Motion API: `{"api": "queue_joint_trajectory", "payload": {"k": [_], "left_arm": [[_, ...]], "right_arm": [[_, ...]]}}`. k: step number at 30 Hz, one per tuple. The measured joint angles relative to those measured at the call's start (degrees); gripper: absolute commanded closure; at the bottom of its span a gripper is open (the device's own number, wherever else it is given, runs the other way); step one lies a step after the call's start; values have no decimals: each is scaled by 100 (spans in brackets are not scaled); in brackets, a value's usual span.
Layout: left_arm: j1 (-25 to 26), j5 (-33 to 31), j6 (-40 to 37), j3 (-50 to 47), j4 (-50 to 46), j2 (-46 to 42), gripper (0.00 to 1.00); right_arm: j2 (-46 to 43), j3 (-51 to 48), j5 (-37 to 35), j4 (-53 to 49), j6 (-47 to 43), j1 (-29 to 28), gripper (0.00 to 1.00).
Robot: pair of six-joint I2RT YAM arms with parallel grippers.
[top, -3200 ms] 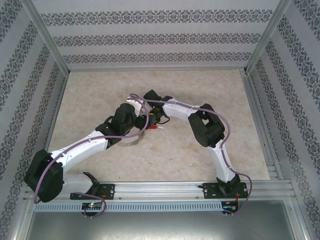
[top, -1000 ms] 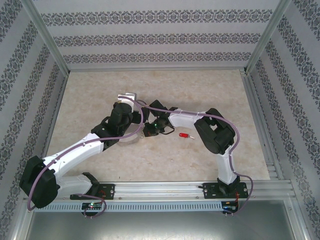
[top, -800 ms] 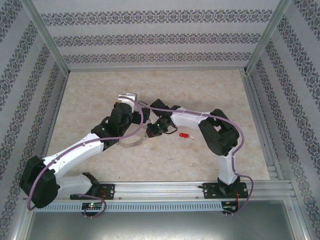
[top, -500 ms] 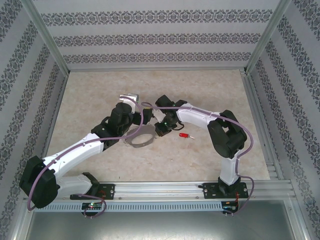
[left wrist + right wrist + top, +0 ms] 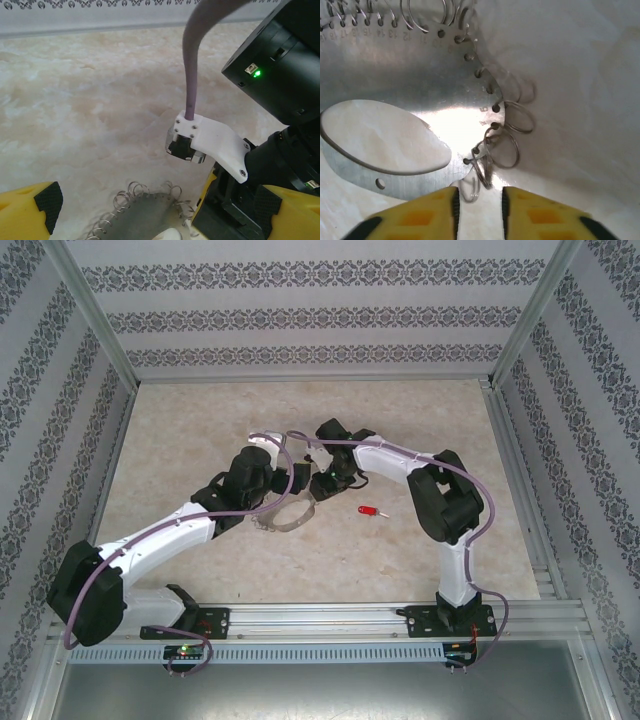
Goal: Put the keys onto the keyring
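Two robot arms meet over the middle of a pale marbled bench (image 5: 200,420), where the keyring (image 5: 283,517) lies flat between their tips. Seen from the right wrist, the keyring (image 5: 420,100) is a flat silvery plate with an oval cut-out, its edge punched with numbered holes that carry small wire rings. The right tool (image 5: 477,210) hangs just off that edge with its yellow jaws a narrow gap apart. One wire ring (image 5: 471,189) sits at the mouth of the gap, clamped by neither jaw. The left tool (image 5: 156,207) stands spread as wide as it goes and grips nothing, the ring-fringed far edge of the keyring (image 5: 145,215) showing between its fingers. The red-headed key (image 5: 370,511) lies on bare bench to the right of the keyring, apart from it and near the right arm's elbow.
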State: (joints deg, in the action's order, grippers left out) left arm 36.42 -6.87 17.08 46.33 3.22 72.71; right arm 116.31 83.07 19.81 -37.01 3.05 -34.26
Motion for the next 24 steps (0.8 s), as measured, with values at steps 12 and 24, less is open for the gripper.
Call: {"api": "queue_joint_trajectory", "payload": {"k": [12, 24], "left_arm": [[0, -234, 79, -2, 92, -22, 0], [0, -708, 247, 197, 17, 203, 0]], "right_arm": [[-979, -1388, 63, 1067, 804, 127, 62], [-975, -1515, 203, 1587, 940, 24, 63]]}}
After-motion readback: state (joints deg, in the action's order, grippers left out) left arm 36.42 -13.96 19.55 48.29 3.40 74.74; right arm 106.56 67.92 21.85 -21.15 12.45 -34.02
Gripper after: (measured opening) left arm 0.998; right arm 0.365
